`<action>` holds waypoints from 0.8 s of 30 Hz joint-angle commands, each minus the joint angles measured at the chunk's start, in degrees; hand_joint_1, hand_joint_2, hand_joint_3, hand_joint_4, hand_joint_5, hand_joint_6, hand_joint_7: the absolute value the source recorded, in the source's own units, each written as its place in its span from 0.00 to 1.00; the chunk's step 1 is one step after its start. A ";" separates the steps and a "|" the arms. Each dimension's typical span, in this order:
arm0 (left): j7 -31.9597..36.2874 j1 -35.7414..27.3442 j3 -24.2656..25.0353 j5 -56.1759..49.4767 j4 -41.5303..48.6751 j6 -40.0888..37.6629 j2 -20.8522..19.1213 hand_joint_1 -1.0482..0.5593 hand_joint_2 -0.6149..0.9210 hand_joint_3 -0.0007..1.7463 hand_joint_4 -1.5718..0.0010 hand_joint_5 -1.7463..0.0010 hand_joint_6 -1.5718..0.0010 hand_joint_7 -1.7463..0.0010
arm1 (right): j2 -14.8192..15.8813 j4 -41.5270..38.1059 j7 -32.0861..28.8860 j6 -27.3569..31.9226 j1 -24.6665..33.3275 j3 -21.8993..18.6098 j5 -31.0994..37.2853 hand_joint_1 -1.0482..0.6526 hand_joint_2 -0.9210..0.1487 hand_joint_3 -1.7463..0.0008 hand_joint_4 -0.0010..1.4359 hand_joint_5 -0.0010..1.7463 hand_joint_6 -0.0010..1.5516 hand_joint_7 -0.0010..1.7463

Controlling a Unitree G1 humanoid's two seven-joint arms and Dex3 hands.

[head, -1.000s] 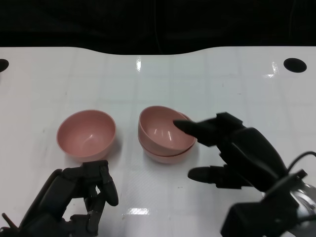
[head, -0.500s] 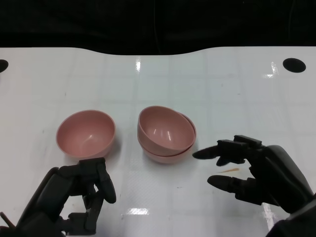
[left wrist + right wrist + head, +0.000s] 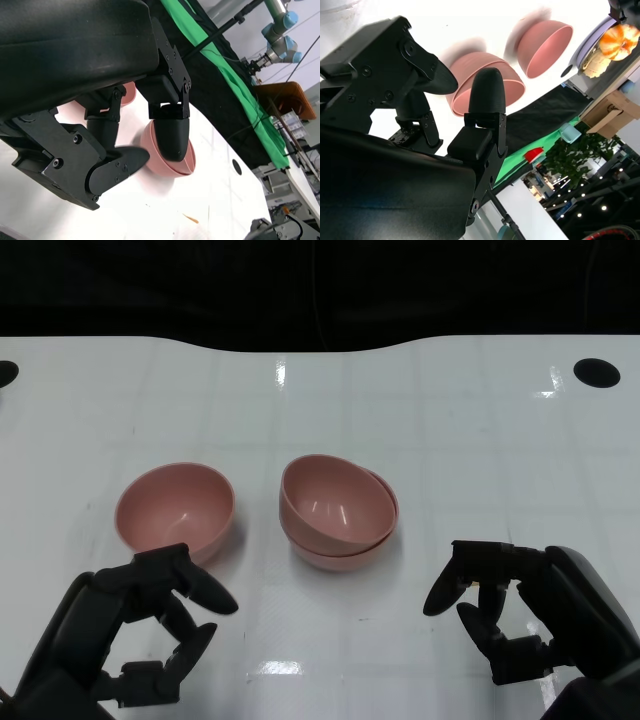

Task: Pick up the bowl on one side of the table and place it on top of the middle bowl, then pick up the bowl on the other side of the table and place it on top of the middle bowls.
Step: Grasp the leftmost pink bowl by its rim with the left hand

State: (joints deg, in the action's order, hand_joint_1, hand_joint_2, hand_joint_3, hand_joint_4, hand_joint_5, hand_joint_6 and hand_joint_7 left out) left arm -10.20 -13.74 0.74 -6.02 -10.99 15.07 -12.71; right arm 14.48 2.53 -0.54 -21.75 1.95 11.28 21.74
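Two pink bowls are stacked at the table's middle, the upper bowl (image 3: 333,502) tilted inside the lower bowl (image 3: 338,552). A single pink bowl (image 3: 175,510) stands to their left. My left hand (image 3: 125,635) is low at the front left, just short of the single bowl, fingers apart and holding nothing. My right hand (image 3: 525,610) sits at the front right, well clear of the stack, fingers closing and empty. The right wrist view shows the stack (image 3: 485,90) and the single bowl (image 3: 542,47) beyond my fingers. In the left wrist view the stack (image 3: 182,162) shows behind my fingers.
The white glossy table (image 3: 450,430) has a dark round hole (image 3: 597,371) at the far right and another at the far left edge (image 3: 5,371). A black backdrop runs along the table's far side.
My right hand has let go of the upper bowl and drawn back from the stack toward the front right. My left hand has spread its fingers slightly near the left bowl.
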 commanded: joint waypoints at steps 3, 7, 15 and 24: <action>2.89 -0.86 0.85 -4.29 -2.30 0.05 -0.47 0.49 0.99 0.11 0.66 0.44 0.58 0.74 | -0.55 1.31 0.80 2.00 0.32 -0.73 -0.69 0.60 0.72 0.04 0.67 1.00 0.55 0.85; 4.53 -1.03 0.78 -12.01 -7.37 -3.26 -1.14 0.43 1.00 0.09 0.70 0.55 0.61 0.86 | -0.52 2.15 1.44 3.18 0.40 -0.65 -0.27 0.61 0.72 0.04 0.67 1.00 0.54 0.87; 2.71 0.29 -0.69 -28.41 -18.03 -16.14 -2.20 0.34 1.00 0.08 0.78 0.71 0.71 0.99 | -0.66 3.12 2.36 4.82 0.48 -0.56 -0.42 0.61 0.73 0.04 0.67 1.00 0.53 0.88; 0.13 5.85 -5.09 -44.46 -18.80 -25.11 -3.54 0.31 1.00 0.05 0.81 0.75 0.75 1.00 | -0.29 3.76 2.73 5.46 0.55 -0.73 -0.06 0.61 0.74 0.05 0.67 1.00 0.52 0.89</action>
State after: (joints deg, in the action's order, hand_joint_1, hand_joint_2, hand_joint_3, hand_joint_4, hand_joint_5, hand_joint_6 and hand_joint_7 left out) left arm -9.14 -8.74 -3.96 -48.85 -29.94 -8.87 -15.50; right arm 13.69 5.83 2.08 -16.32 2.22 11.29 21.86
